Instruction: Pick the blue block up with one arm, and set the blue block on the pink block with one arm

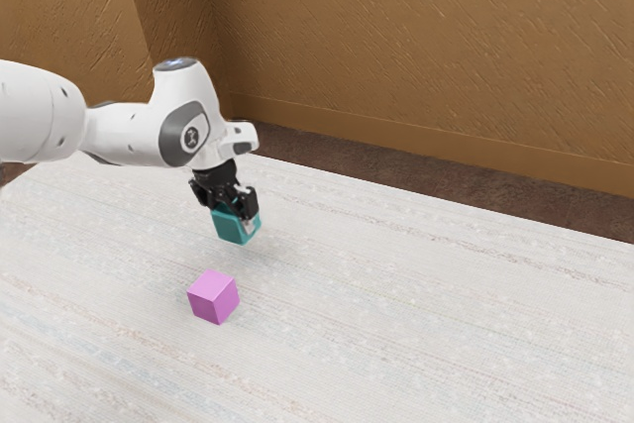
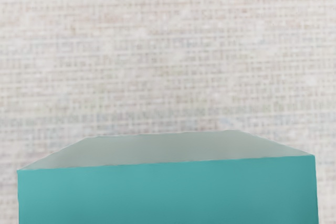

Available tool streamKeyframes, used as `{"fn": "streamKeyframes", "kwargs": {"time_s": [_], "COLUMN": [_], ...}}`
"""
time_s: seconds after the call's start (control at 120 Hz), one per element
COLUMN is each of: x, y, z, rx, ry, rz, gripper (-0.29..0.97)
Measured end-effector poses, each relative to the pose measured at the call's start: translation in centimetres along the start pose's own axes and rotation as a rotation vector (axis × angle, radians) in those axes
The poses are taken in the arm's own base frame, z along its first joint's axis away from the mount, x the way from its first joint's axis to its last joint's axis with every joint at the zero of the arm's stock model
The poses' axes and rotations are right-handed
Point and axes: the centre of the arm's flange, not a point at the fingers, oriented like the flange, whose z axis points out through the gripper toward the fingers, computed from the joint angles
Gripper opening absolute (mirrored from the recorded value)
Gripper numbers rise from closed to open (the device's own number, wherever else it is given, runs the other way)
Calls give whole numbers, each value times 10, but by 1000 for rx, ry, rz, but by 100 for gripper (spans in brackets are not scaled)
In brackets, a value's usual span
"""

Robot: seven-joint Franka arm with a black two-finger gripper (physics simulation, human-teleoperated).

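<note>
My gripper [image 1: 236, 215] is shut on the blue block [image 1: 236, 228], a teal-blue cube held in the air above the table. In the wrist view the blue block [image 2: 168, 182] sits just under the hand, with bare tabletop behind it. The pink block [image 1: 213, 296] rests on the table below the held block, a little toward the exterior view's left and nearer the camera. A clear gap separates the two blocks.
The pale woven tabletop [image 1: 416, 324] stretches wide around the pink block. Behind it runs a dark floor strip [image 1: 446, 180] and a brown wall [image 1: 426, 47].
</note>
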Motion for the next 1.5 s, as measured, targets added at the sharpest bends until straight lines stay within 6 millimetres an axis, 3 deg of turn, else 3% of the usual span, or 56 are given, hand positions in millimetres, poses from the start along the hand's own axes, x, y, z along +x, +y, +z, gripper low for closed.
{"fn": "streamKeyframes", "kwargs": {"time_s": [0.133, 0.35, 0.758, 1.367, 1.5], "x": [-32, -81, -105, -101, -104], "y": [13, 14, 43, 82, 85], "z": [2, 0, -1, -3, 10], "rx": [-11, -22, -14, 68, 73], "ry": [-34, -57, -60, -35, -52], "rz": [6, -21, 4, 131, 140], "gripper": [35, 36, 36, 36, 36]}}
